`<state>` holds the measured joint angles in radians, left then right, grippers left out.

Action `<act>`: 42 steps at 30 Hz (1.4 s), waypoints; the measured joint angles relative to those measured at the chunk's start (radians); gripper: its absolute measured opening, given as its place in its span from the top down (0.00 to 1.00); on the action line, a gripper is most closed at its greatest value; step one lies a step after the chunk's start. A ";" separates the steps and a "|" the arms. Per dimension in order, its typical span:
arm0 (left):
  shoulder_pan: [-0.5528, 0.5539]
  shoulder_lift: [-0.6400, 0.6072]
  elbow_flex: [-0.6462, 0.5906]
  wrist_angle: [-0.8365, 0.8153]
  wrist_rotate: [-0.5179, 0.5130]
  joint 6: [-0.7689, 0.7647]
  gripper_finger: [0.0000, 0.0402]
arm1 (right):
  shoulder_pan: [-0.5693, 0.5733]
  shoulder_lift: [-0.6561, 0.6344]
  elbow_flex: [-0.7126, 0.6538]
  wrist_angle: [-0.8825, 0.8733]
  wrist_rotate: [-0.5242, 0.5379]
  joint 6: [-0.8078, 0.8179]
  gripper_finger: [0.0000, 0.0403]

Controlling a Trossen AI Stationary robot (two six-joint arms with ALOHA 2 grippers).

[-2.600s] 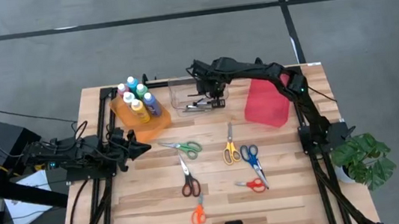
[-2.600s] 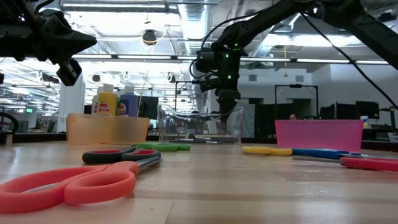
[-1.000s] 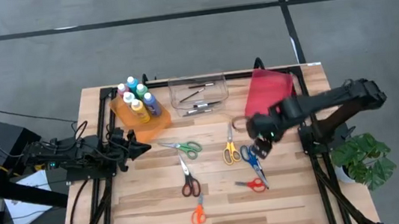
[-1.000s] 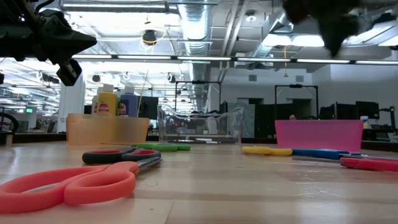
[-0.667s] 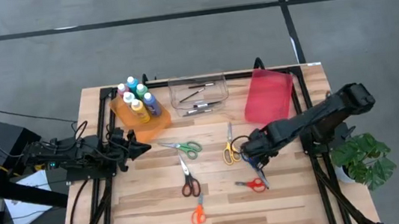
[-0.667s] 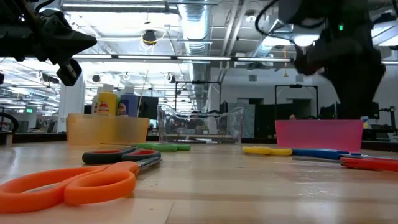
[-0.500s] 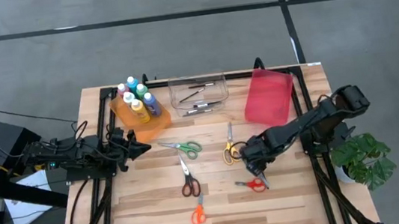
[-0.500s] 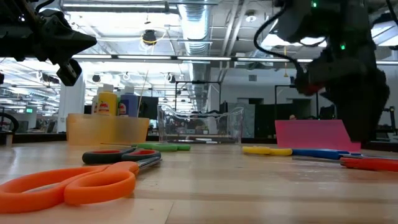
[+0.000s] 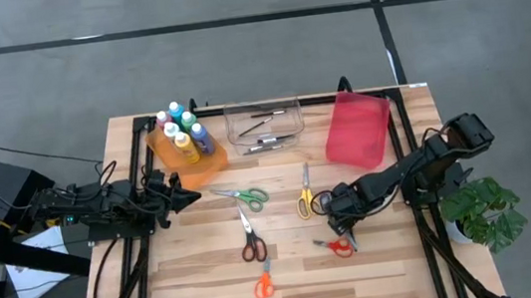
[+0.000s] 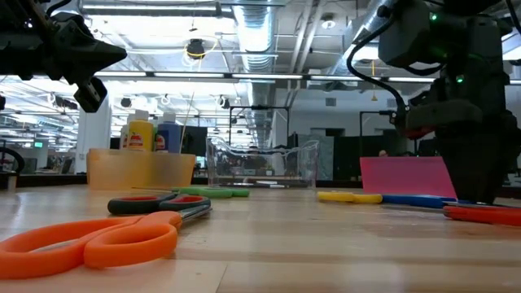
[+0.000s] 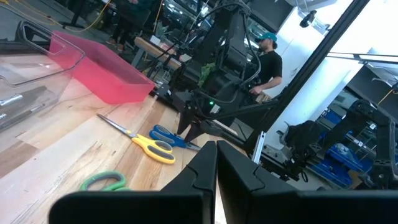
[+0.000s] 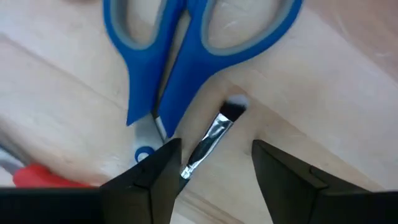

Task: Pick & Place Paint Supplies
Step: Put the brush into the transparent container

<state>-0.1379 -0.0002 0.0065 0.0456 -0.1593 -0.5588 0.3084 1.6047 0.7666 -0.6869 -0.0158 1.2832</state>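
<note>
1. While the left gripper [image 9: 189, 197] is parked with its fingers pressed together at the table's [image 9: 200, 277] left edge, the right gripper [image 9: 343, 226] is lowered onto the right half.
2. Its fingers [image 12: 152, 174] are spread to either side of a brush [image 12: 211, 140], with nothing pinched.
3. The brush is seen flat on the wood, just beside the blue scissors [image 12: 186, 59].
4. Red scissors [image 9: 338, 247] lie just nearer, and yellow scissors [image 9: 305, 200] lie to the left.
5. Green scissors [image 9: 244, 196], black-handled scissors [image 9: 250, 244] and orange scissors [image 9: 263, 287] are spread over the middle.
6. Along the far edge, bottles [image 9: 180, 129] are held in the orange bin [image 9: 209, 160], brushes [image 9: 263, 141] in the clear bin [image 9: 234, 117], and the red bin [image 9: 357, 131] stands at the right.
</note>
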 joint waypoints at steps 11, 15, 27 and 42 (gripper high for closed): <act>0.000 0.000 0.000 0.000 0.000 0.000 0.99 | 0.025 0.002 -0.004 -0.025 0.009 0.104 0.88; 0.000 0.000 0.000 0.000 0.000 0.000 0.99 | 0.026 0.002 -0.004 -0.024 0.000 0.093 0.98; 0.000 0.000 0.000 0.000 0.000 0.000 0.99 | 0.029 -0.088 -0.014 -0.049 -0.010 0.053 0.99; 0.000 0.000 0.000 0.000 0.000 0.000 0.99 | 0.021 -0.434 -0.007 0.197 0.104 -0.062 1.00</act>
<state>-0.1382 -0.0002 0.0063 0.0456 -0.1596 -0.5590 0.3297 1.1709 0.7595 -0.4897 0.0884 1.2214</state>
